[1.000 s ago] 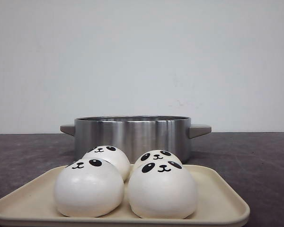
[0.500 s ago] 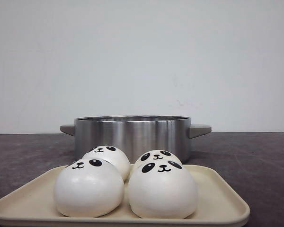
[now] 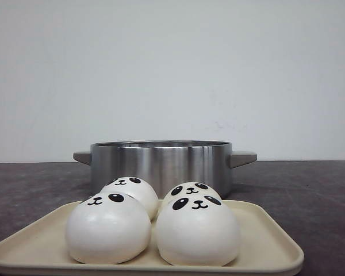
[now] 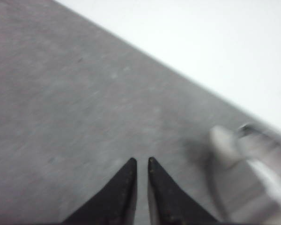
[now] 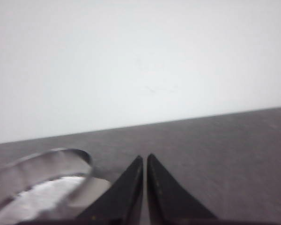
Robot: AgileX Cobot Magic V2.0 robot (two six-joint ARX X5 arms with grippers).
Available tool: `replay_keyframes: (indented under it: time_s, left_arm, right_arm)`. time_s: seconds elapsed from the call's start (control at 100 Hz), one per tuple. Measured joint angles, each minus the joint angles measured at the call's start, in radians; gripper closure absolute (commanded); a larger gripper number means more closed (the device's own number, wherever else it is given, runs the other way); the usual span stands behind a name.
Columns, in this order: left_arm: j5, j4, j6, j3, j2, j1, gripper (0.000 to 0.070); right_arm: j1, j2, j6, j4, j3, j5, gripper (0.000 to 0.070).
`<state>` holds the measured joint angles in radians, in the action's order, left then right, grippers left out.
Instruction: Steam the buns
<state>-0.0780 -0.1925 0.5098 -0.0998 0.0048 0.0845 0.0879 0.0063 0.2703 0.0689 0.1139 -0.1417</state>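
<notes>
Buns (image 3: 152,221): four, panda-faced, sitting clustered and touching on a beige tray (image 3: 270,244) on the dark table (image 3: 310,190). Steel pot (image 3: 161,164): standing just behind the tray. Left gripper (image 4: 141,161) and right gripper (image 5: 145,158): fingers lying nearly pressed together, seemingly pinching nothing, near the blurred pot.

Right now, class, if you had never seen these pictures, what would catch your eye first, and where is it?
First, the four white panda-faced buns, huddled in two rows on a cream tray at the front of the dark table. Just behind the tray stands a shiny steel pot with side handles. Off to the sides, the left gripper and right gripper hover over the table with their dark fingers nearly together, holding nothing.
</notes>
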Motion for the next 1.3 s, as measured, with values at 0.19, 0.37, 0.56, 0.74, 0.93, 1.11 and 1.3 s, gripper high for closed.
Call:
replay_keyframes:
  time_s: [0.19, 0.37, 0.56, 0.74, 0.93, 1.11, 1.3]
  left_arm:
    - [-0.084, 0.087, 0.045, -0.09, 0.007, 0.0, 0.0696]
    - [-0.244, -0.045, -0.032, -0.29, 0.14, 0.0, 0.0696]
    - [-0.323, -0.176, -0.18, -0.564, 0.345, 0.0, 0.0696]
    - [-0.34, -0.225, -0.259, -0.758, 0.461, 0.0, 0.0688]
    - [-0.34, -0.31, -0.254, -0.776, 0.468, -0.005, 0.0149]
    - [-0.341, -0.378, -0.254, -0.776, 0.47, -0.058, 0.0051]
    - [-0.341, -0.478, -0.254, -0.776, 0.471, -0.102, 0.0053]
  right_arm:
    - [0.0, 0.04, 0.002, -0.179, 0.241, -0.017, 0.0694]
    - [0.0, 0.223, -0.021, -0.436, 0.491, -0.068, 0.0694]
    - [0.0, 0.423, -0.075, -0.547, 0.719, -0.09, 0.0694]
    - [0.0, 0.526, -0.084, -0.547, 0.833, -0.195, 0.0688]
    - [0.003, 0.569, -0.046, -0.544, 0.843, -0.349, 0.0069]
    - [0.048, 0.621, 0.012, -0.543, 0.844, -0.421, 0.0062]
    - [0.19, 0.723, 0.023, -0.575, 0.91, -0.27, 0.0071]
